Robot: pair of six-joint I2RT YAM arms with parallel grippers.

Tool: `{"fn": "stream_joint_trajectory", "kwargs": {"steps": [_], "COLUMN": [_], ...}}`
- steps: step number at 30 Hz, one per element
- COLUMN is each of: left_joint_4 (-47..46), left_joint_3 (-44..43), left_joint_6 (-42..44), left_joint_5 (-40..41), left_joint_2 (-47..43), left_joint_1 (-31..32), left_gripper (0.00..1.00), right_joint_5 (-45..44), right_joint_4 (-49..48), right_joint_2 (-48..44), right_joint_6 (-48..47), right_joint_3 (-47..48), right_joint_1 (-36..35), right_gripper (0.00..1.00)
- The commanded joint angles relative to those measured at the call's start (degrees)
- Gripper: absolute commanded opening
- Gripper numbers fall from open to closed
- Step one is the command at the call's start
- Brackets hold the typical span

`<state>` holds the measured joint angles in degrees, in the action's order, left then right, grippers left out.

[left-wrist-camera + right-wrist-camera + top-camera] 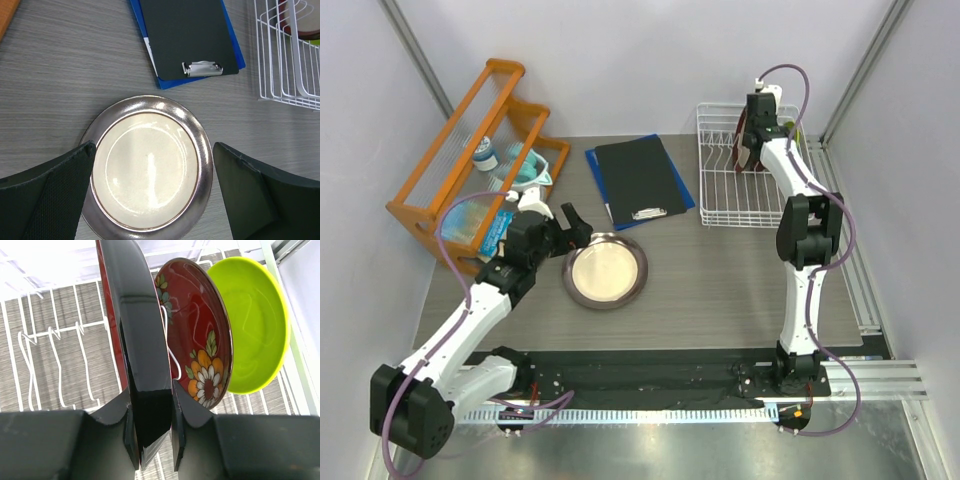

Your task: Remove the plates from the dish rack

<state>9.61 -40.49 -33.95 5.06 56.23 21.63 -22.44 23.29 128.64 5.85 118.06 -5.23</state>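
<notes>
The plate with the silver rim (605,271) lies flat on the table, also in the left wrist view (150,167). My left gripper (560,216) hovers high over its back left edge, open and empty (153,146). The dark red-rimmed plate (135,315) stands upright in the white wire dish rack (720,205) at the back right. My right gripper (752,135) is shut on its edge (151,390). The rack wires also show in the wrist views (285,95) (50,365).
A dark red flowered plate (200,330) and a lime-green bowl (255,325) stand in the rack right behind the held plate. A black clipboard on a blue folder (638,180) lies mid-table. An orange wooden shelf rack (470,140) stands at the left.
</notes>
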Motion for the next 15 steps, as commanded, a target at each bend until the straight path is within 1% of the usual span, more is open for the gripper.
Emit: {"fn": "stream_joint_trajectory", "kwargs": {"steps": [1,4,5,7,8,10,11,12,15], "left_joint_4": [-2.4,-2.7,-2.8,-2.5,-2.4,-2.5,-2.4,-2.4,-2.4], "left_joint_3": [-1.7,-1.1,-1.1,-1.2,-1.2,-1.0,-0.9,-0.8,-0.7], "left_joint_6": [-0.1,-0.2,-0.2,-0.2,-0.2,-0.2,-0.2,-0.1,-0.2], "left_joint_5": [-0.3,-0.3,-0.4,-0.5,-0.5,-0.3,-0.3,-0.3,-0.1], "left_joint_2": [0.5,0.6,0.8,0.9,0.8,0.6,0.6,0.6,0.7], "left_joint_1": [0.1,0.1,0.1,0.2,0.1,0.1,0.1,0.2,0.1], "left_gripper": [0.99,0.99,1.00,0.99,0.99,0.99,0.99,0.99,0.99], "right_joint_5": [-4.7,-7.6,-10.4,-12.1,-15.4,-18.7,-21.7,-22.7,-24.1], "right_joint_4": [-0.4,-0.8,-1.1,-2.6,-3.6,-6.1,-7.5,-9.8,-12.2], "right_joint_2": [-1.8,-2.4,-3.0,-3.9,-5.0,-6.1,-7.8,-8.5,-11.8], "right_joint_6": [-3.8,-5.5,-7.4,-8.6,-9.6,-11.5,-13.0,-13.3,-12.8], "right_joint_3": [2.0,2.0,1.7,0.2,-0.6,-2.9,-4.8,-5.6,-7.7], "right_joint_1": [-0.8,-1.5,-2.2,-2.7,-3.4,-4.2,-4.9,-5.0,-5.0], "right_gripper": [0.01,0.01,0.01,0.01,0.01,0.01,0.01,0.01,0.01]}}
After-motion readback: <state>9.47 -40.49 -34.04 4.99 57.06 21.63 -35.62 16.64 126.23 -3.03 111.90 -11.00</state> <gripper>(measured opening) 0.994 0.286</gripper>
